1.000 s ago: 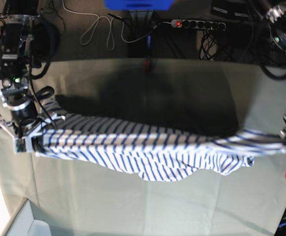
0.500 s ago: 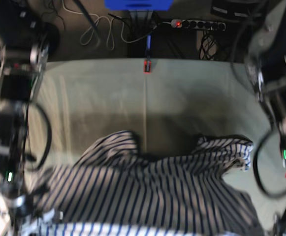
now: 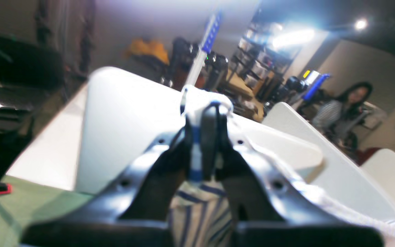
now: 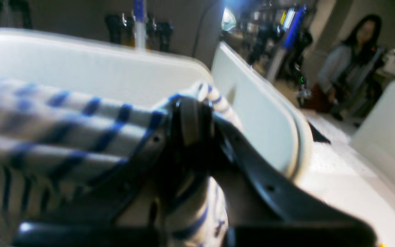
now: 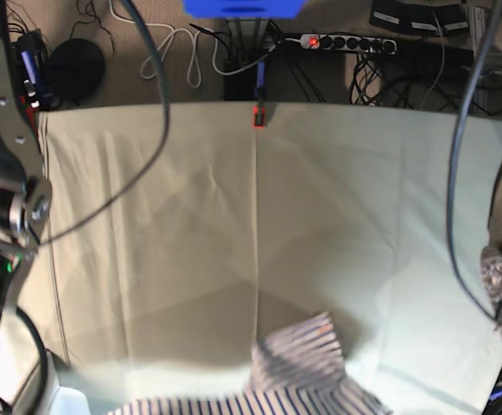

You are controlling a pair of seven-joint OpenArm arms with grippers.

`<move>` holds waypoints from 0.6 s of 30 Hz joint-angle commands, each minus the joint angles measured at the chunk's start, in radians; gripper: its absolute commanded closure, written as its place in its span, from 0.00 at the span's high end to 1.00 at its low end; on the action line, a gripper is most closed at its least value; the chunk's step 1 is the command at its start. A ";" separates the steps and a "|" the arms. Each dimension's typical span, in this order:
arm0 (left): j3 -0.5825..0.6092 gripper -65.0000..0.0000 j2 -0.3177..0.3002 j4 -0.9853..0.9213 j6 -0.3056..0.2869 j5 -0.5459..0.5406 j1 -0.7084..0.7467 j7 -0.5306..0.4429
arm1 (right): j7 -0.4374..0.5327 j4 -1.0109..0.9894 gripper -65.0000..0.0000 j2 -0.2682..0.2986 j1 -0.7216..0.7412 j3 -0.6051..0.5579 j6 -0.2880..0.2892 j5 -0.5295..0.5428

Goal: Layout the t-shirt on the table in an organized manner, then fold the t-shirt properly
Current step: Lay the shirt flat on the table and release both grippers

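The t-shirt, white with thin blue stripes, shows only at the bottom edge of the base view, one bunched part lying on the table and the rest running out of frame. In the left wrist view my left gripper is shut on a pinch of the striped fabric and points up over the room. In the right wrist view my right gripper is shut on another edge of the t-shirt, which stretches away to the left. Neither gripper's fingertips show in the base view.
A red clamp sits at the table's far edge, with a power strip and cables behind. Blurred arm links stand at the left edge and right edge. White bins and a seated person lie beyond the near side.
Both arms have drawn the t-shirt from mid-table toward the near edge and up. Most of it has left the base view, and both grips have held.
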 commanded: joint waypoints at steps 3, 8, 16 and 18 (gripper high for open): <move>-0.008 0.00 -0.021 0.133 0.001 -0.003 0.070 0.003 | -0.006 0.118 0.00 0.006 -0.108 0.010 -0.008 -0.001; -0.111 0.00 -0.016 0.365 -0.001 -0.003 0.350 0.133 | 0.000 0.307 0.00 -0.012 -0.450 0.011 -0.008 0.001; -0.358 0.00 0.065 0.629 -0.003 -0.003 1.028 0.148 | 0.157 0.387 0.00 -0.077 -0.920 0.011 -0.008 0.002; -0.445 0.00 0.111 0.641 -0.003 -0.003 1.167 0.147 | 0.191 0.384 0.00 -0.077 -1.006 0.011 -0.008 0.002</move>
